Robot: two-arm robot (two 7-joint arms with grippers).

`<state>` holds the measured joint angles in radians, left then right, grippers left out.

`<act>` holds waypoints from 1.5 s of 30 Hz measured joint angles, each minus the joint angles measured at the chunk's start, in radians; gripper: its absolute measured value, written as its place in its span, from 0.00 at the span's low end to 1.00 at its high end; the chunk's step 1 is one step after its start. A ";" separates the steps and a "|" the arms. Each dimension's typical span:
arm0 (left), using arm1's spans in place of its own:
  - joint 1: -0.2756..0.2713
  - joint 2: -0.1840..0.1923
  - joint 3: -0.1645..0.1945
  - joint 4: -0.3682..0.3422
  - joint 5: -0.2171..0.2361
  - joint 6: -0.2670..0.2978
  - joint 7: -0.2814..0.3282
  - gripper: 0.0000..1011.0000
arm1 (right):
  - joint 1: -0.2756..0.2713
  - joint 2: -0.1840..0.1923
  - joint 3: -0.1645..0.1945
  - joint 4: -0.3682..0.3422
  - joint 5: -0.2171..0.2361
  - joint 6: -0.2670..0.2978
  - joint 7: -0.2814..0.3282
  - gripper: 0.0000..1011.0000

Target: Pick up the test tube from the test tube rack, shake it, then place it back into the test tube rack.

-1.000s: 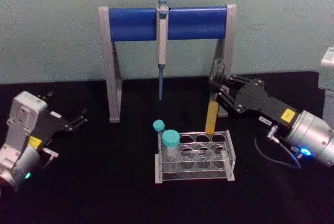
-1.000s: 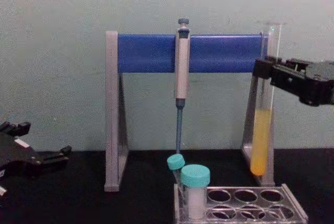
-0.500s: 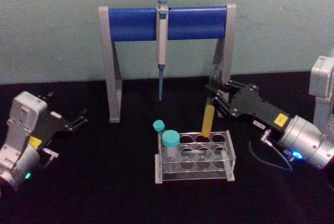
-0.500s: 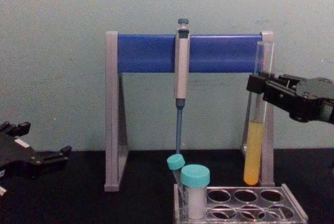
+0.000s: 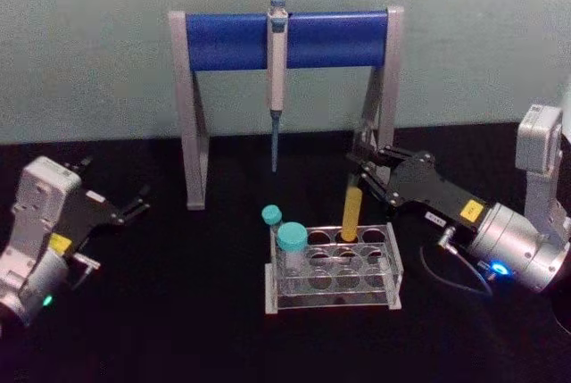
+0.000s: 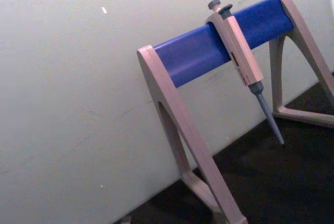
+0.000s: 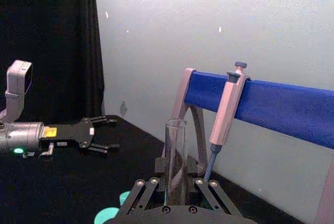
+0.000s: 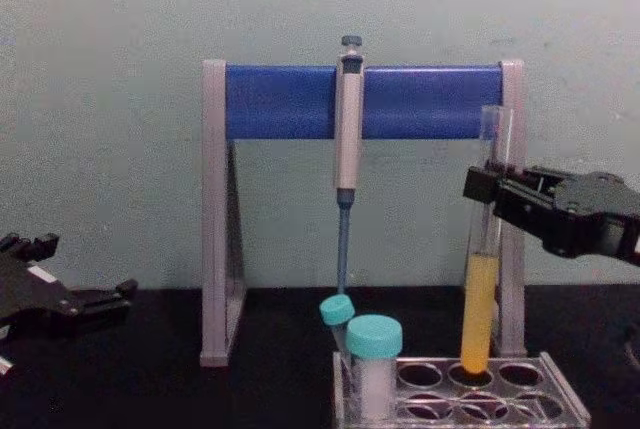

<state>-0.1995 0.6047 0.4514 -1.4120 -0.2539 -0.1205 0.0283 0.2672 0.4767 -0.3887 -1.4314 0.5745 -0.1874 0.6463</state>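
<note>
So at this point the right gripper point(image 5: 360, 171) had its fingers clamped on the test tube point(image 5: 351, 209), gripping the bare glass above the yellow liquid. The tube hung over the back row of the test tube rack point(image 5: 393, 262), leaning a bit, with its round bottom right at the mouth of the middle hole. I couldn't tell whether it was actually in yet.

The left gripper point(image 5: 134, 206) sat parked well off the rack's left side, fingers apart, holding nothing. Two teal-capped tubes point(image 5: 291, 238) stood at the rack's left end.

My take on handling: thin glass, so light and stiff but slick and easy to crack. No cap either, so I'd guess tipping it risks a spill. Holding it high, above the liquid line, looked right. A firm but gentle squeeze, and keep it upright so it doesn't knock the hole's edge.
</note>
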 joint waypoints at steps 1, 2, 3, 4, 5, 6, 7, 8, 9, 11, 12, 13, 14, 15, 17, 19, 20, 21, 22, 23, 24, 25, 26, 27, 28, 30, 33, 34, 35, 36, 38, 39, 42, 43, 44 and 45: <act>0.000 0.000 0.000 0.000 0.000 0.000 0.000 0.99 | 0.002 -0.001 -0.002 0.004 -0.002 0.000 0.001 0.23; 0.000 0.000 0.000 0.000 0.000 0.000 0.000 0.99 | 0.003 -0.001 -0.002 0.005 -0.003 0.000 0.001 0.23; 0.000 0.000 0.000 0.000 0.000 0.000 0.000 0.99 | 0.003 -0.002 -0.003 0.007 -0.004 0.000 0.001 0.23; 0.000 0.000 0.000 0.000 0.000 0.000 0.000 0.99 | 0.004 -0.002 -0.005 0.009 -0.006 0.001 0.001 0.23; 0.000 0.000 0.000 0.000 0.000 0.000 0.000 0.99 | 0.005 -0.003 -0.005 0.011 -0.008 0.001 0.001 0.23; 0.000 0.000 0.000 0.000 0.000 0.000 0.000 0.99 | 0.005 -0.003 -0.006 0.012 -0.009 0.001 0.001 0.23; 0.000 0.000 0.000 0.000 0.000 0.000 0.000 0.99 | 0.007 -0.004 -0.008 0.016 -0.011 0.002 0.001 0.23; 0.000 0.000 0.000 0.000 0.000 0.000 0.000 0.99 | 0.008 -0.004 -0.009 0.017 -0.012 0.002 0.002 0.23; 0.000 0.000 0.000 0.000 0.000 0.000 0.000 0.99 | 0.008 -0.005 -0.010 0.019 -0.012 0.003 0.002 0.23; 0.000 0.000 0.000 0.000 0.000 0.000 0.000 0.99 | 0.009 -0.005 -0.011 0.021 -0.014 0.004 0.002 0.23; 0.000 0.000 0.000 0.000 0.000 0.000 0.000 0.99 | 0.011 -0.006 -0.013 0.024 -0.017 0.007 0.002 0.23; 0.000 0.000 0.000 0.000 0.000 0.000 0.000 0.99 | 0.011 -0.006 -0.014 0.025 -0.017 0.008 0.002 0.23; 0.000 0.000 0.000 0.000 0.000 0.000 0.000 0.99 | 0.012 -0.007 -0.015 0.027 -0.019 0.009 0.002 0.23; 0.000 0.000 0.000 0.000 0.000 0.000 0.000 0.99 | 0.013 -0.007 -0.016 0.029 -0.021 0.011 0.002 0.23; 0.000 0.000 0.000 0.000 0.000 0.000 0.000 0.99 | 0.015 -0.007 -0.017 0.030 -0.023 0.013 0.002 0.23; 0.000 0.000 0.000 0.000 0.000 0.000 0.000 0.99 | 0.018 -0.008 -0.021 0.034 -0.028 0.018 0.000 0.23; 0.000 0.000 0.000 0.000 0.000 0.000 0.000 0.99 | 0.019 -0.008 -0.022 0.035 -0.030 0.020 -0.001 0.23; 0.000 0.000 0.000 0.000 0.000 0.000 0.000 0.99 | 0.021 -0.008 -0.025 0.038 -0.036 0.024 -0.003 0.23; 0.000 0.000 0.000 0.000 0.000 0.000 0.000 0.99 | 0.022 -0.008 -0.026 0.039 -0.038 0.026 -0.003 0.23; 0.000 0.000 0.000 0.000 0.000 0.000 0.000 0.99 | 0.023 -0.008 -0.027 0.041 -0.039 0.027 -0.004 0.23; 0.000 0.000 0.000 0.000 0.000 0.000 0.000 0.99 | 0.024 -0.009 -0.028 0.042 -0.041 0.029 -0.005 0.23; 0.000 0.000 0.000 0.000 0.000 0.000 0.000 0.99 | 0.026 -0.009 -0.030 0.045 -0.044 0.031 -0.006 0.23; 0.000 0.000 0.000 0.000 0.000 0.000 0.000 0.99 | 0.027 -0.010 -0.031 0.046 -0.046 0.032 -0.007 0.23; 0.000 0.000 0.000 0.000 0.000 0.000 0.000 0.99 | 0.028 -0.010 -0.032 0.048 -0.047 0.032 -0.007 0.23; 0.000 0.000 0.000 0.000 0.000 0.000 0.000 0.99 | 0.031 -0.012 -0.034 0.052 -0.050 0.034 -0.008 0.23; 0.000 0.000 0.000 0.000 0.000 0.000 0.000 0.99 | 0.034 -0.013 -0.036 0.058 -0.053 0.037 -0.008 0.23; 0.000 0.000 0.000 0.000 0.000 0.000 0.000 0.99 | 0.036 -0.015 -0.037 0.063 -0.054 0.040 -0.008 0.23; 0.000 0.000 0.000 0.000 0.000 0.000 0.000 0.99 | 0.038 -0.016 -0.038 0.067 -0.055 0.041 -0.007 0.23; 0.000 0.000 0.000 0.000 0.000 0.000 0.000 0.99 | 0.039 -0.016 -0.039 0.068 -0.055 0.042 -0.007 0.23; 0.000 0.000 0.000 0.000 0.000 0.000 0.000 0.99 | 0.040 -0.017 -0.040 0.071 -0.055 0.043 -0.007 0.23; 0.000 0.000 0.000 0.000 0.000 0.000 0.000 0.99 | 0.042 -0.018 -0.042 0.075 -0.056 0.045 -0.006 0.23; 0.000 0.000 0.000 0.000 0.000 0.000 0.000 0.99 | 0.043 -0.019 -0.042 0.076 -0.057 0.046 -0.006 0.23; 0.000 0.000 0.000 0.000 0.000 0.000 0.000 0.99 | 0.045 -0.020 -0.044 0.081 -0.058 0.048 -0.004 0.23; 0.000 0.000 0.000 0.000 0.000 0.000 0.000 0.99 | 0.046 -0.020 -0.044 0.082 -0.058 0.048 -0.003 0.23; 0.000 0.000 0.000 0.000 0.000 0.000 0.000 0.99 | 0.046 -0.020 -0.045 0.083 -0.058 0.049 -0.003 0.23; 0.000 0.000 0.000 0.000 0.000 0.000 0.000 0.99 | 0.046 -0.020 -0.046 0.084 -0.058 0.050 -0.002 0.23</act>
<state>-0.1995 0.6047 0.4514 -1.4120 -0.2539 -0.1205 0.0283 0.3136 0.4568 -0.4347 -1.3470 0.5162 -0.1373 0.6442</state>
